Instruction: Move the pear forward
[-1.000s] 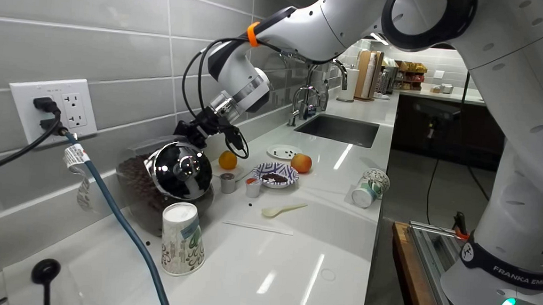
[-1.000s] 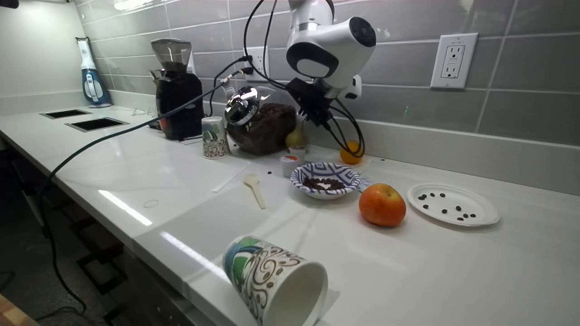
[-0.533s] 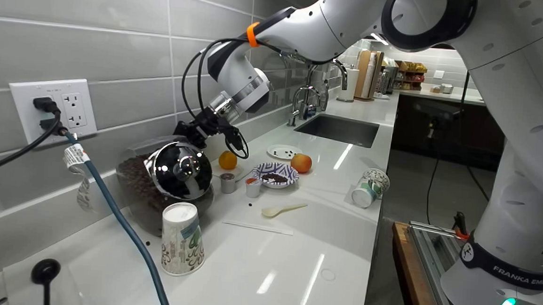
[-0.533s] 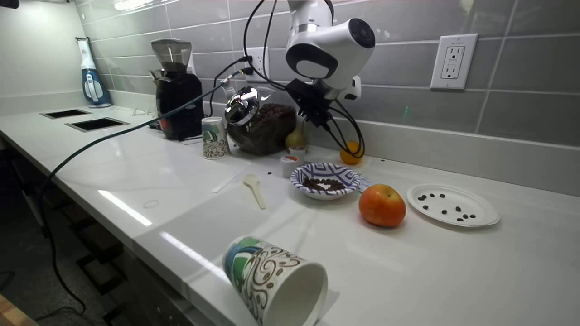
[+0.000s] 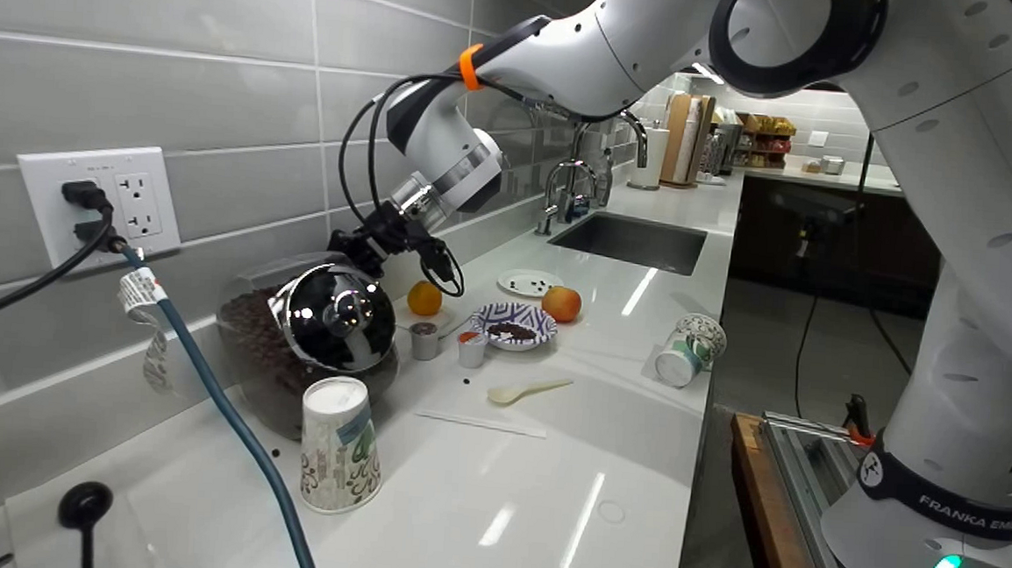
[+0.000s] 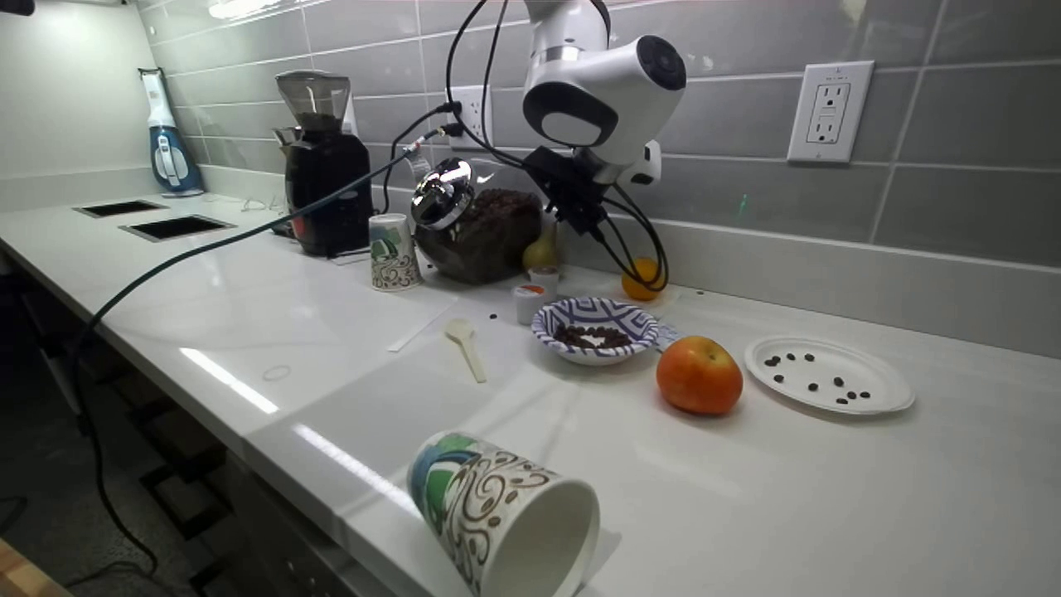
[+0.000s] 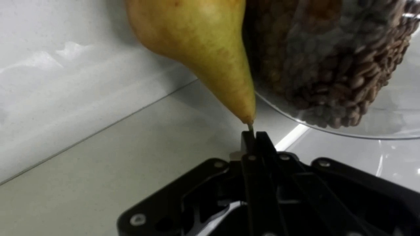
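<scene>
The yellow-green pear [image 7: 203,39] fills the upper middle of the wrist view, its narrow neck pointing at my fingertips. My gripper [image 7: 255,134] is nearly closed, and the pear's thin stem runs between its fingertips. In an exterior view the pear [image 6: 540,254] stands upright beside the bean jar, under my gripper [image 6: 559,214], which tilts down from above. In an exterior view the pear is hidden behind the jar lid, and only the black gripper body [image 5: 366,249] shows. I cannot tell whether the pear touches the counter.
A clear jar of brown beans [image 6: 489,240] lies close beside the pear. Small pods [image 6: 530,303], a patterned bowl [image 6: 593,336], an orange [image 6: 642,280], an apple [image 6: 699,375], a spoon [image 6: 466,348] and paper cups [image 6: 506,514] are around. The tiled wall [image 6: 729,166] is behind.
The arm has shifted only very slightly. The pear and the other objects show no clear movement.
</scene>
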Robot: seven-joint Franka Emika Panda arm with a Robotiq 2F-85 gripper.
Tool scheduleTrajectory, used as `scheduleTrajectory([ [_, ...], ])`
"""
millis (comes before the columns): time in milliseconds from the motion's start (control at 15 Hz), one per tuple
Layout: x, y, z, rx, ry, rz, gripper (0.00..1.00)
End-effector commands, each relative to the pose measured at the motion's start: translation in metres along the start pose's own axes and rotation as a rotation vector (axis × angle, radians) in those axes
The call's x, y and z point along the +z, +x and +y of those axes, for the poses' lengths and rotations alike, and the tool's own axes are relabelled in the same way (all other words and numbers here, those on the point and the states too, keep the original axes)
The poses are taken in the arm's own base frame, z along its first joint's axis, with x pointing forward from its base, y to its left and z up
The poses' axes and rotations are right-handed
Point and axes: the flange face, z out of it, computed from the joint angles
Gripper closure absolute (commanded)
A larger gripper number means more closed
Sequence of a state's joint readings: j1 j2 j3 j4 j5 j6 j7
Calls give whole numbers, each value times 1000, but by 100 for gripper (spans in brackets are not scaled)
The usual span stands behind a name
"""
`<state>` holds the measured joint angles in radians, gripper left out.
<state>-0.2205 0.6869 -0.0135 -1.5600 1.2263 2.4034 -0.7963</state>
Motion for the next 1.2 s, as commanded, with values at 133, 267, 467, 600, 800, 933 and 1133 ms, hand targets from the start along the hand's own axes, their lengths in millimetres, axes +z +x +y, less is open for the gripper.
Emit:
scheduleTrajectory([
  [133, -1, 1, -12, -28, 19, 30, 96],
  [267, -11, -9, -20, -82, 15, 21, 96],
  [467, -25, -24, -41, -188, 28, 28, 96],
  [600, -37, -33, -51, -235, 34, 49, 96],
  [800, -56, -45, -52, -247, 9, 116, 96],
  [933, -69, -54, -52, -239, 10, 155, 96],
  [1133, -89, -66, -49, -223, 19, 213, 96],
])
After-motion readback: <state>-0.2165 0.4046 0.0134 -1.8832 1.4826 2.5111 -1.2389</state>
